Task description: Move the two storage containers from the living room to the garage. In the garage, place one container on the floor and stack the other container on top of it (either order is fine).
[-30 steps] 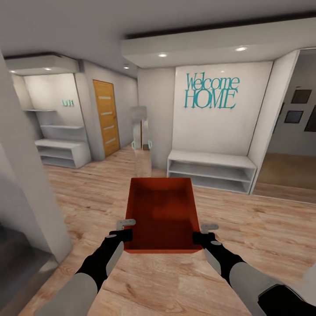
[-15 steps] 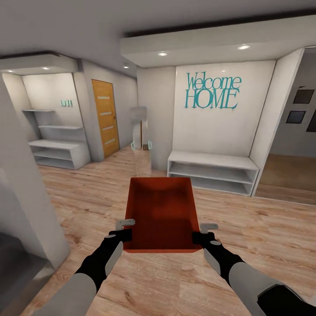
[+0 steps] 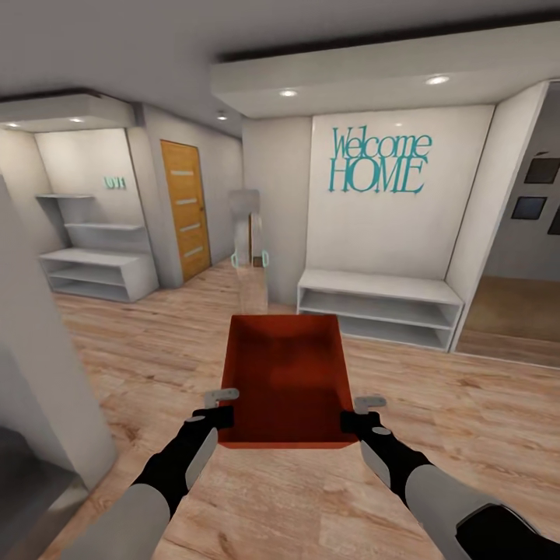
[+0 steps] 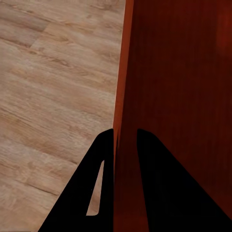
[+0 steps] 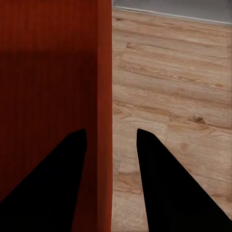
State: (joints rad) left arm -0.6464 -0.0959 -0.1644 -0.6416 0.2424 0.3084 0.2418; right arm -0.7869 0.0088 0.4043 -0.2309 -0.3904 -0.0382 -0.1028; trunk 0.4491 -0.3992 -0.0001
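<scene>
One red-orange storage container (image 3: pixel 286 373) hangs open-topped and empty above light wood plank flooring, held between both arms. My left gripper (image 3: pixel 222 408) is shut on its left wall near the close corner, and the left wrist view shows the fingers (image 4: pixel 104 145) astride that wall (image 4: pixel 179 72). On the opposite wall my right gripper (image 3: pixel 359 412) is shut too, its fingers (image 5: pixel 150 159) straddling the rim (image 5: pixel 104 72). The second container, the garage and the concrete floor are out of view.
Ahead stands a white wall with a teal Welcome HOME sign (image 3: pixel 379 162) over a low white bench shelf (image 3: pixel 377 303). An orange wooden door (image 3: pixel 185 208) and white shelves (image 3: pixel 93 268) lie at the left. A grey wall corner (image 3: pixel 39 373) is close on my left. An opening (image 3: pixel 513 311) is at the right.
The whole view has shifted as the base moves: the near left wall corner slides out leftward and the far room grows slightly. Container and both grippers keep their place in view.
</scene>
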